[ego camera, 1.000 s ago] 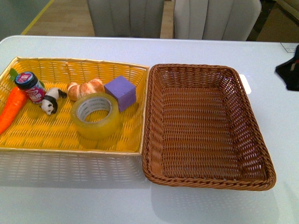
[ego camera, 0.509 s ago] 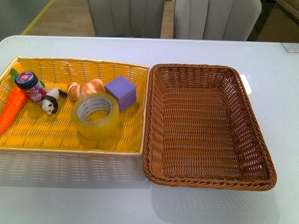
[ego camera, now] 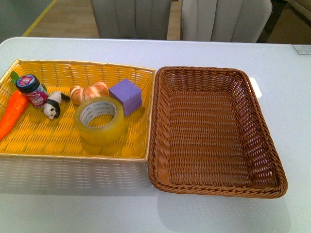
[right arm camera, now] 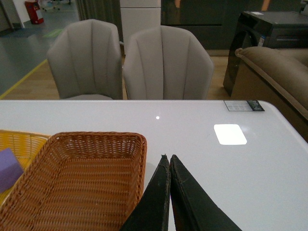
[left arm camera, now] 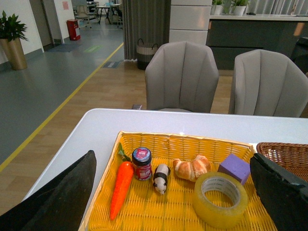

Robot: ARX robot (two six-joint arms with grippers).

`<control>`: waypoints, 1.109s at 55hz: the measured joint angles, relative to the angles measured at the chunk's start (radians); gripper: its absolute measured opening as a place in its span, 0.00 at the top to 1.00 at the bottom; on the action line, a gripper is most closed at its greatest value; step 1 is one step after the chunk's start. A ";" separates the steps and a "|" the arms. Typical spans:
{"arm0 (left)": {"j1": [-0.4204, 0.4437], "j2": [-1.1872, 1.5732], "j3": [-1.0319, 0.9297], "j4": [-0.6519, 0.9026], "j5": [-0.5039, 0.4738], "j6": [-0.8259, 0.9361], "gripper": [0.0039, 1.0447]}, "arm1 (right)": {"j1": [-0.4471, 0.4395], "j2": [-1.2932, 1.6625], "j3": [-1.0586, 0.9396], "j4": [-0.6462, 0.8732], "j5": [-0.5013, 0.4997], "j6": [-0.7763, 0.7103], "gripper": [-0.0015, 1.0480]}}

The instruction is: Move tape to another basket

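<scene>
one tape (ego camera: 100,120) untouched | left fingers (left arm camera: 57,202) spread wide, empty; right fingers (right arm camera: 155,204) pressed together, empty

Yellow woven tray (ego camera: 58,68) sits on the left half of the white table (ego camera: 146,51), pretty close to the far and left edges. Inside it, starting from the table's left edge and heading toward the middle, you get a toy carrot (ego camera: 12,114), a little dark-lidded jar (ego camera: 31,91), a panda figure (ego camera: 52,106), a croissant (ego camera: 88,92) and a purple cube (ego camera: 126,95). Two grey chairs (ego camera: 131,17) stand behind the far edge.
</scene>
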 joint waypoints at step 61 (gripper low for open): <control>0.000 0.000 0.000 0.000 0.000 0.000 0.08 | 0.000 -0.634 -0.014 -0.580 0.000 0.000 0.98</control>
